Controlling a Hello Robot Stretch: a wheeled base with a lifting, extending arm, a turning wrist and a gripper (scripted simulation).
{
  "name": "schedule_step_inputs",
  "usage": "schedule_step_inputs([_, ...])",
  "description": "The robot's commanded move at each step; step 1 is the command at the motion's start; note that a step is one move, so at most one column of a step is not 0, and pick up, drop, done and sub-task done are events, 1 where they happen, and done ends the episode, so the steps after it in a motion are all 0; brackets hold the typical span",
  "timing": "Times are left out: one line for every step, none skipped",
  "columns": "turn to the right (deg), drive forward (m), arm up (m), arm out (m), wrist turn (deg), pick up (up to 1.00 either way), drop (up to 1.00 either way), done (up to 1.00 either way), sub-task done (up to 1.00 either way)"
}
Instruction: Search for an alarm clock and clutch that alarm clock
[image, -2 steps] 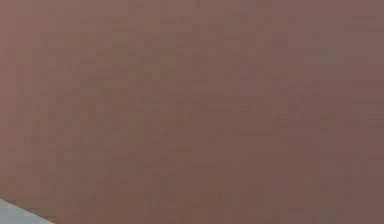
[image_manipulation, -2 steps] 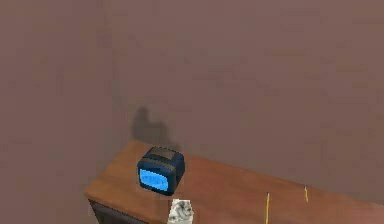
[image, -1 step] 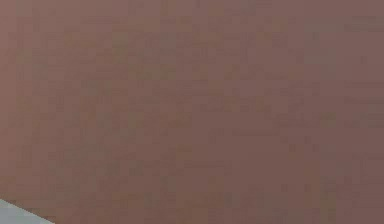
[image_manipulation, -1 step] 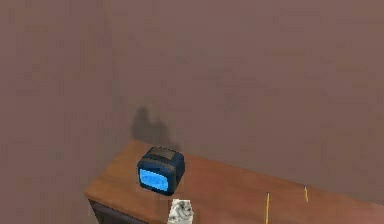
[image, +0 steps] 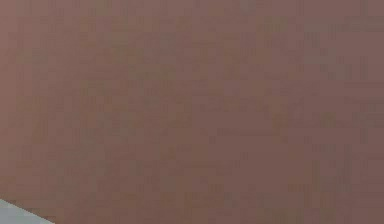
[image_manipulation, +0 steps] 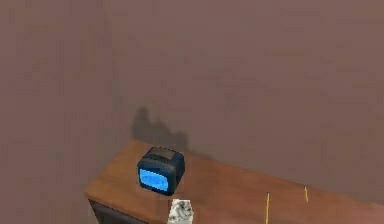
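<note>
The alarm clock (image_manipulation: 160, 170) stands on a wooden table (image_manipulation: 230, 190) in the arm side view, low in the picture and left of the middle. It is a small dark box with rounded corners, and its bright blue face is turned toward the view's lower left. It sits upright near the table's left end, close to the plain mauve-brown wall (image_manipulation: 250, 70) behind it.

Just in front of the clock, at the table's near edge, lies a small pale speckled thing (image_manipulation: 181, 212), cut off by the bottom of the picture; I cannot tell what it is. To the right, well apart from the clock, two thin yellow sticks (image_manipulation: 267, 208) lie on the tabletop, one nearer the wall than the other.

The forward view looks at the same mauve-brown wall, with a pale grey wedge (image: 20, 213) in its bottom left corner.

Whether the pincer is wide, narrow or holding anything cannot be told.
</note>
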Motion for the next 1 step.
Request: schedule_step_inputs([0.0, 0.00, 0.00, 0.24, 0.0, 0.00, 0.00, 0.00, 0.00])
